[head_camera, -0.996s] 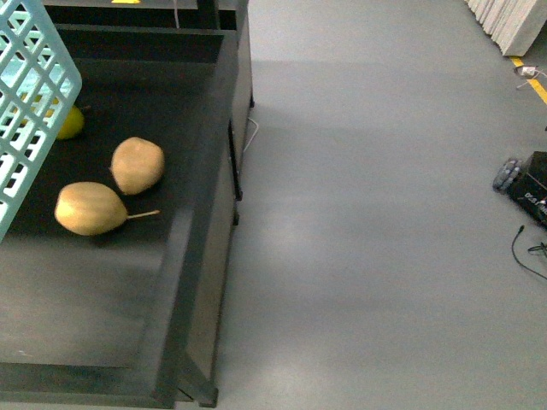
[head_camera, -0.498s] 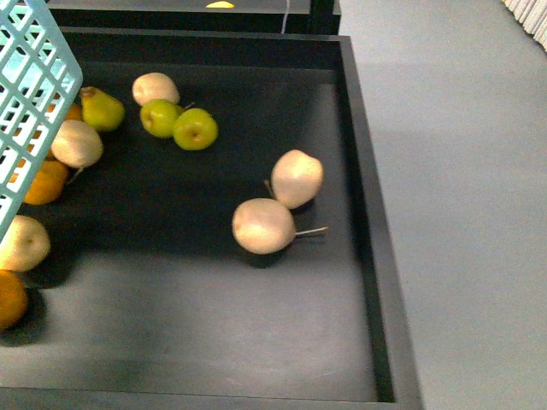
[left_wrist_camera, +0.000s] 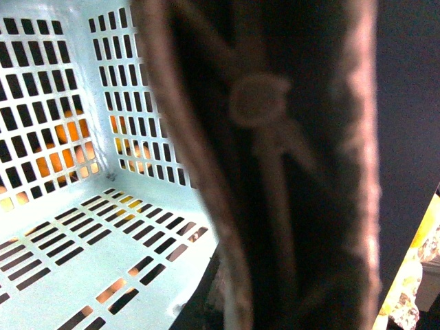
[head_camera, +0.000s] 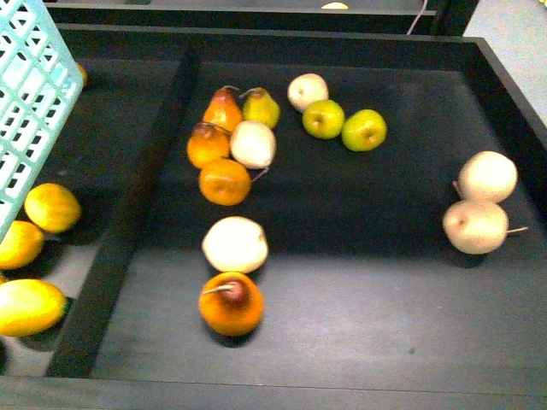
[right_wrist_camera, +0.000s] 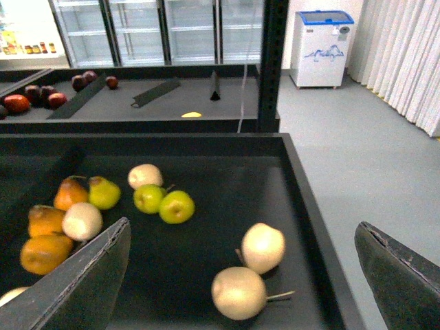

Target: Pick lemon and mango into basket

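The right gripper (right_wrist_camera: 242,230) is spread wide, holding nothing, with two pale pears (right_wrist_camera: 262,247) just ahead of it on the tray (right_wrist_camera: 199,271) and green apples (right_wrist_camera: 177,206) beyond. A blurred dark bar (left_wrist_camera: 302,172) fills the left gripper's camera, so its grip cannot be told; the basket (left_wrist_camera: 168,203) sits right behind that bar. Several yellow fruits (head_camera: 53,207) lie beside the basket's wall, on the left gripper's side and well apart from the right one; which is lemon or mango I cannot tell.
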### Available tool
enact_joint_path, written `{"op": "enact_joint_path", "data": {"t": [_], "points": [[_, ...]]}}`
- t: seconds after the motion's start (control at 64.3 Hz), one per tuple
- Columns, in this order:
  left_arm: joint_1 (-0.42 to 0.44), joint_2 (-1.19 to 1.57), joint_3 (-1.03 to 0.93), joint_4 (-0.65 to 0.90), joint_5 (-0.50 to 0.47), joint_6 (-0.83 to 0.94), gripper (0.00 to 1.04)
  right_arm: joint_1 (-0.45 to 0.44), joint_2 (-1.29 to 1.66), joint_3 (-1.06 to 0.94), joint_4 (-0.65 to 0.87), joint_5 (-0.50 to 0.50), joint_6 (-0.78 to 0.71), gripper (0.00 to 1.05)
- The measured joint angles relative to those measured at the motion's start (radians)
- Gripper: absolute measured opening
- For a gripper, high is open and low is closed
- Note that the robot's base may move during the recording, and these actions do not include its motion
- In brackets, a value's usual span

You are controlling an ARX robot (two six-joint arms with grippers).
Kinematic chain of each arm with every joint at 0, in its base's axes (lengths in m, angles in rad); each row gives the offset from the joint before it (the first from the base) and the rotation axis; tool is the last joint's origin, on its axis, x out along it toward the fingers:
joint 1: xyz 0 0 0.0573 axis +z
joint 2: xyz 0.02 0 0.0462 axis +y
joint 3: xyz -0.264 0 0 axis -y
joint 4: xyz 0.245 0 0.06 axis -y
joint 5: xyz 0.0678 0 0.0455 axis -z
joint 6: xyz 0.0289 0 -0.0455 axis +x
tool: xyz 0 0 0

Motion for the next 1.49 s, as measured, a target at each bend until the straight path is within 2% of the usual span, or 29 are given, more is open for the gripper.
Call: {"op": "enact_joint_path", "data": {"t": [1.494], "points": [[0.000, 0.000, 0.002, 0.000, -0.001, 0.000, 0.05, 0.000, 0.000, 0.000, 0.000, 0.000, 0.000, 0.96]]}}
